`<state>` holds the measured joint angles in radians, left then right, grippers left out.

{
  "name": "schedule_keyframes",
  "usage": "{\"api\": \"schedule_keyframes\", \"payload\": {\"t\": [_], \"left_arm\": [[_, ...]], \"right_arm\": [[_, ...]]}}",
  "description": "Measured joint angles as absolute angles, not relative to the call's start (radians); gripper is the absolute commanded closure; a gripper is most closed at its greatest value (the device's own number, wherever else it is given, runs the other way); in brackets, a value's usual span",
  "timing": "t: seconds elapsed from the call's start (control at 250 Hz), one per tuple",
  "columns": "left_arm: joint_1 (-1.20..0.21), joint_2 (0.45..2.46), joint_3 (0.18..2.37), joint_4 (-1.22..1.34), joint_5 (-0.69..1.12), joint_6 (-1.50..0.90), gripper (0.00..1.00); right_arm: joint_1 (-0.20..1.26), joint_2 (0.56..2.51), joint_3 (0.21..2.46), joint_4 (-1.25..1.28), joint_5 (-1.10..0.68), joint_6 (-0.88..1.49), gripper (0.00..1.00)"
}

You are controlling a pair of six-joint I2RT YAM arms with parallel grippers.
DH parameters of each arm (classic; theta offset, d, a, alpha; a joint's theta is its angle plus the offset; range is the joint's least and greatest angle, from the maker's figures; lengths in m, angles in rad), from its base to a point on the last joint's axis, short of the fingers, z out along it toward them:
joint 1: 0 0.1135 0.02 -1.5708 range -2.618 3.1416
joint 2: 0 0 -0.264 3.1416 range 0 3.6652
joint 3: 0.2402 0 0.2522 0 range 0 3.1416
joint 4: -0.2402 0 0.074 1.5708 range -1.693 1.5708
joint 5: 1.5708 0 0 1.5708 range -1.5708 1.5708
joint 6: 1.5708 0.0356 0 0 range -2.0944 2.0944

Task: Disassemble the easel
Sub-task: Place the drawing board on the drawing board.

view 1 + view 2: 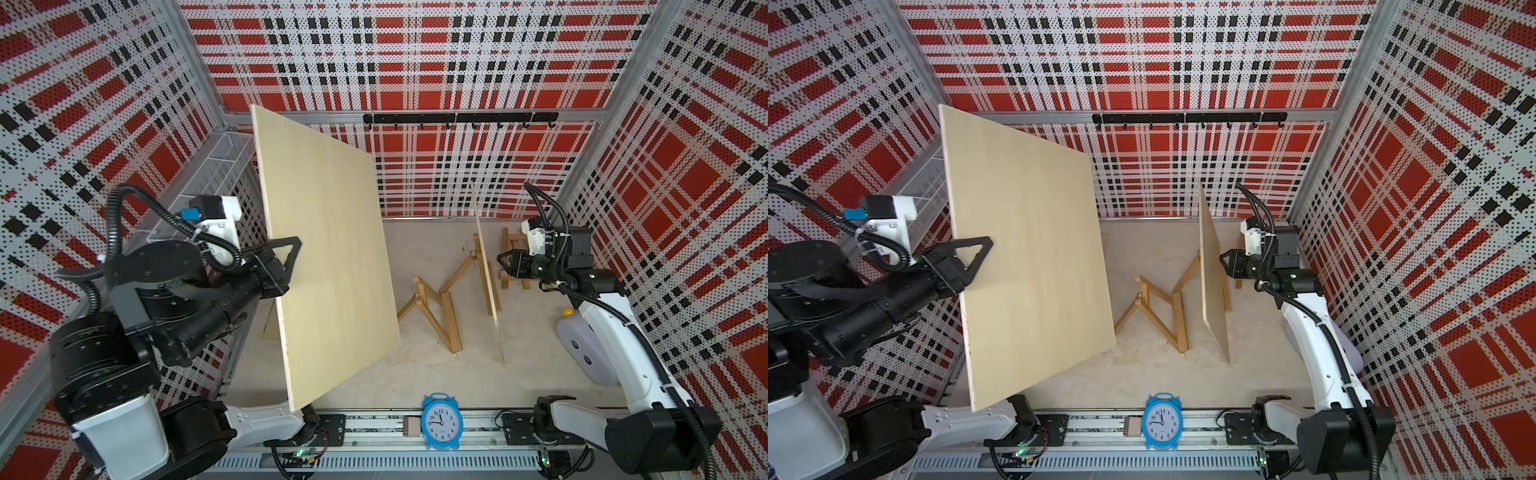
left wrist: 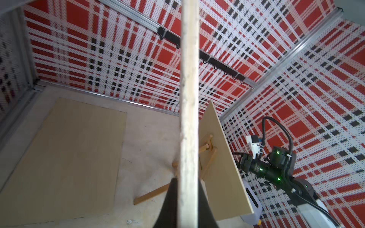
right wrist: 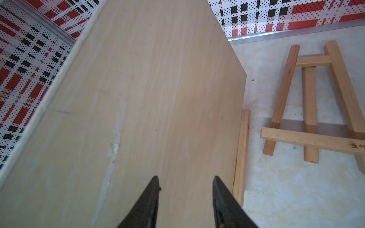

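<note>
In both top views the left gripper pinches the near edge of a large plywood board, held up in the air on edge and tilted above the left half of the table. To the right, a second board stands nearly upright against a splayed wooden easel. The right gripper sits just to the right of this board with its fingers spread. A small easel lies flat beside that gripper. A blue alarm clock stands at the front rail.

The left wrist view shows the held board's thin edge clamped between the dark fingers. A third board lies flat on the table below, and the leaning board rests on its easel.

In the right wrist view the two black fingers are apart with nothing between them, pointing at the leaning board's face. Whether they touch it I cannot tell. The small easel lies apart on the tabletop.
</note>
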<state>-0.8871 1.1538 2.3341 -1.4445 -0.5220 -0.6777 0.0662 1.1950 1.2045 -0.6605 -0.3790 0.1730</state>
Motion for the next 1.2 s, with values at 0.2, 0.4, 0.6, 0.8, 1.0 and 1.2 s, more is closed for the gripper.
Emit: {"api": "schedule_keyframes", "payload": {"t": [0.2, 0.4, 0.6, 0.8, 1.0, 1.2], "left_arm": [[-0.887, 1.211, 2.441, -1.537, -0.634, -0.668, 1.00], [-0.741, 1.311, 2.440, -1.589, -0.581, -0.670, 1.00], [-0.572, 1.456, 2.267, -1.559, -0.350, -0.645, 1.00], [-0.463, 1.617, 2.146, -1.434, -0.078, -0.585, 1.00], [-0.260, 1.664, 2.072, -1.331, 0.121, -0.501, 1.00], [-0.099, 1.762, 2.071, -1.259, 0.236, -0.387, 1.00]], "right_arm": [[0.066, 1.192, 1.228, -0.693, -0.365, 0.162, 0.53], [0.066, 1.187, 1.284, -0.727, -0.358, 0.141, 0.53], [0.068, 1.182, 1.318, -0.755, -0.360, 0.125, 0.53], [0.098, 1.163, 1.318, -0.759, -0.373, 0.125, 0.53], [0.120, 1.151, 1.318, -0.755, -0.361, 0.130, 0.53], [0.151, 1.157, 1.318, -0.726, -0.289, 0.167, 0.53]]}}
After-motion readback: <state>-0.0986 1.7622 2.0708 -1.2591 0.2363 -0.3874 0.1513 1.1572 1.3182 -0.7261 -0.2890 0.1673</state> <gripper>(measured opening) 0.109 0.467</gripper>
